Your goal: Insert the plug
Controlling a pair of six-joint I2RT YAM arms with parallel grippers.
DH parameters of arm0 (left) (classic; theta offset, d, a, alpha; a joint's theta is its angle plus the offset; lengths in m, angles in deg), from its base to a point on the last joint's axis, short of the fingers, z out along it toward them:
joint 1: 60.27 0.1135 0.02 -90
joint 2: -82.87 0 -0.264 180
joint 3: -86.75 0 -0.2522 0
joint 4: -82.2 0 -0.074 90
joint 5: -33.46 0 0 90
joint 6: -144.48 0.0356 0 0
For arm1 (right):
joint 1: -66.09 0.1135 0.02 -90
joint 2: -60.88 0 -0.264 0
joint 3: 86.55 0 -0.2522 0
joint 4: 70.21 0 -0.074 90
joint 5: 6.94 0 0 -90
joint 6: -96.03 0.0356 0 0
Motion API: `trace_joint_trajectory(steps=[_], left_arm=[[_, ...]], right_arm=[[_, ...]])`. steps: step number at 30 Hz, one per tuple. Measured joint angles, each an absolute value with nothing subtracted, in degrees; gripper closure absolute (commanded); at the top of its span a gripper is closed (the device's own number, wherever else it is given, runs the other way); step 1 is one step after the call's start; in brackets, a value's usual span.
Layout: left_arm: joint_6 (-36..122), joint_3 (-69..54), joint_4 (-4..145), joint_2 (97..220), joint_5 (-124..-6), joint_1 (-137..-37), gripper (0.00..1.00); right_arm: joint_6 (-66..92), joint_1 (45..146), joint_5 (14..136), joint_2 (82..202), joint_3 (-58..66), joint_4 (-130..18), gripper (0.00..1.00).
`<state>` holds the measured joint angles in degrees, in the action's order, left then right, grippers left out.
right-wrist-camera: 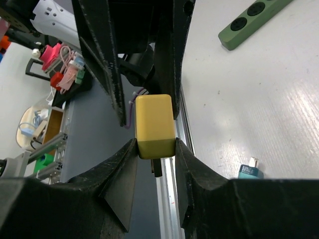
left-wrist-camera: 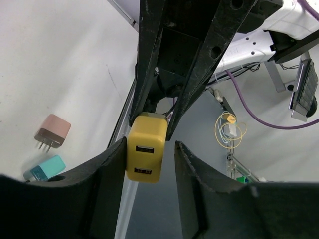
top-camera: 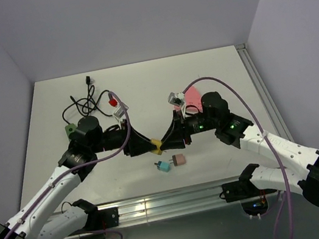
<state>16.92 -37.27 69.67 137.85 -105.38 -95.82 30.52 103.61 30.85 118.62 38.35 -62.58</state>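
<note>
Pinching one end of the yellow plug (right-wrist-camera: 155, 119) between both fingertips, the right gripper (right-wrist-camera: 155, 143) is holding it off the table (top-camera: 140, 79), at the point where the 2 arms are meeting in the top view. A dark prong (right-wrist-camera: 157, 168) is projecting from the pinched end. The left gripper (left-wrist-camera: 149, 143) is reaching in from the opposite side with its jaws spread, straddling the plug's other end: 1 finger (left-wrist-camera: 112, 169) is touching the yellow casing, while the other finger (left-wrist-camera: 194, 174) is standing just apart from it, a narrow gap showing. The plug's face with 2 USB ports (left-wrist-camera: 143, 160) is pointing toward the left wrist camera. A green power strip (right-wrist-camera: 249, 19) is lying on the table well away from the plug, partly hidden by the left arm in the top view. A teal plug (top-camera: 164, 165) and a pink plug (top-camera: 179, 159) are lying side by side on the table just in front of the grippers. A black cable (top-camera: 82, 100) is coiling at the far left.
</note>
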Motion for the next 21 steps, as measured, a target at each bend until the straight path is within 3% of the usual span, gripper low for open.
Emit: trace_joint_trajectory(steps=[4, 9, 21], left_arm=[[18.10, -36.63, 67.55, 138.51, -105.84, -95.82, 0.53], [19.48, -36.22, 65.78, 138.97, -106.74, -95.79, 0.43], [20.37, -36.18, 64.45, 140.08, -108.14, -95.79, 0.53]], right_arm=[[29.40, 103.61, 30.28, 119.32, 37.34, -60.85, 1.00], [27.89, 103.63, 30.00, 120.00, 35.94, -59.17, 1.00], [26.52, 103.82, 29.35, 120.87, 35.64, -57.73, 1.00]])
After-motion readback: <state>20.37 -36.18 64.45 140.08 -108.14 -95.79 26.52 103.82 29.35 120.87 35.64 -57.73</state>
